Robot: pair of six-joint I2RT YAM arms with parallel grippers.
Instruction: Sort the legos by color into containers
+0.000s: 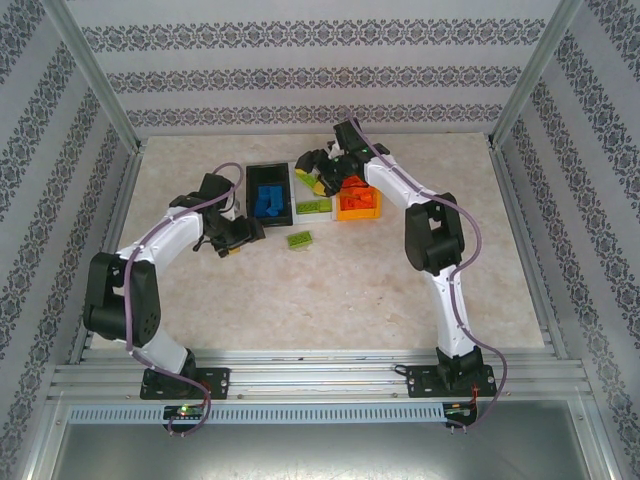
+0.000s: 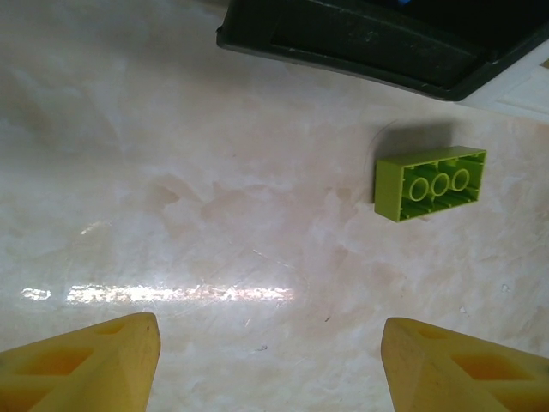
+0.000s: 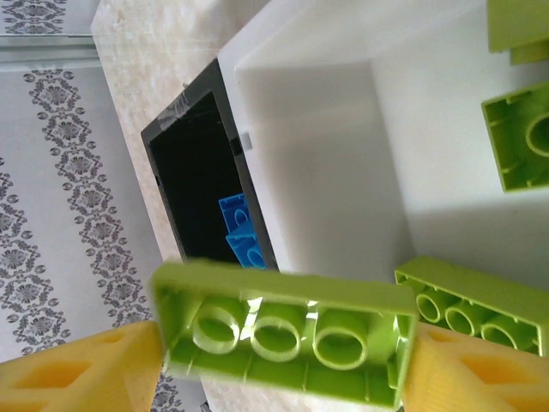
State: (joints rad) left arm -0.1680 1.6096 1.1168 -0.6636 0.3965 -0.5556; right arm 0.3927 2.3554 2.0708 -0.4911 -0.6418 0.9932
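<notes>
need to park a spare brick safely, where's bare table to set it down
Widest free patch: the marbled beige table between the loose lime green plastic brick and the arm bases. Crowded: the row of black plastic bin, white plastic bin and orange plastic bin, with the right gripper holding another lime brick over the white one.

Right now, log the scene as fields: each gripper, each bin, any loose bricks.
left gripper: open, empty, facing the loose brick
right gripper: shut on a green brick over the white bin
black bin: blue bricks
white bin: green bricks
orange bin: orange bricks
loose brick: green, on the table beside the black bin
</notes>
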